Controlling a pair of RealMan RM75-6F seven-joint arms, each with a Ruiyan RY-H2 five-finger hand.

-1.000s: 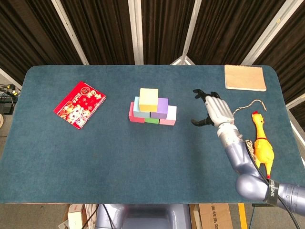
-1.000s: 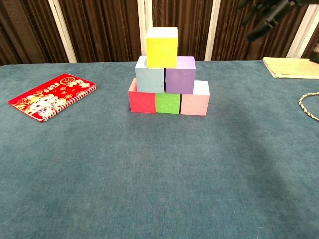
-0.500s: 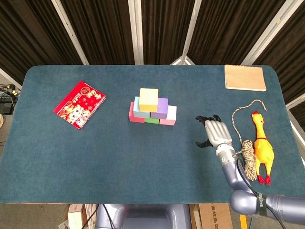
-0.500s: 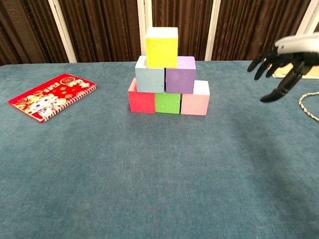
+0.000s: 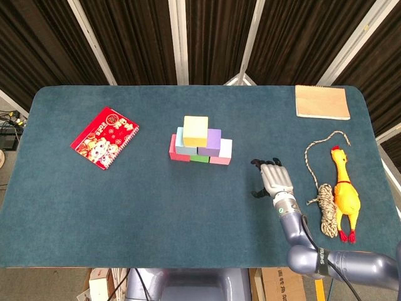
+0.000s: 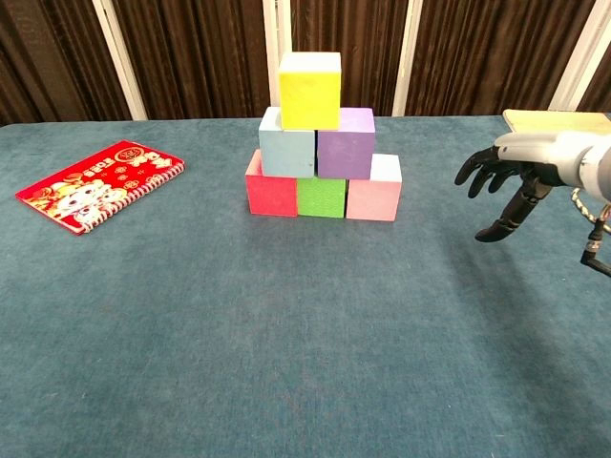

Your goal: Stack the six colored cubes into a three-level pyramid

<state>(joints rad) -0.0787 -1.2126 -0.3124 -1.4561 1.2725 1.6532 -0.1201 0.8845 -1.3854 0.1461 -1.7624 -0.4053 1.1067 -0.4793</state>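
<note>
The cubes stand as a three-level pyramid mid-table. A red cube point(image 6: 271, 189), a green cube point(image 6: 321, 197) and a pink cube point(image 6: 374, 194) form the bottom row. A light blue cube point(image 6: 286, 148) and a purple cube point(image 6: 345, 143) sit on them, with a yellow cube point(image 6: 309, 90) point(image 5: 195, 130) on top. My right hand point(image 6: 511, 176) point(image 5: 274, 179) hovers to the right of the pyramid, well apart from it, fingers spread and holding nothing. My left hand is out of both views.
A red spiral notebook point(image 5: 104, 137) lies at the left. A tan notepad point(image 5: 322, 101) sits at the far right corner. A braided rope point(image 5: 321, 188) and a yellow rubber chicken point(image 5: 344, 192) lie along the right edge, just right of my right arm.
My right hand has dropped lower and drawn back toward me, away from the pyramid. The cubes have not moved.
</note>
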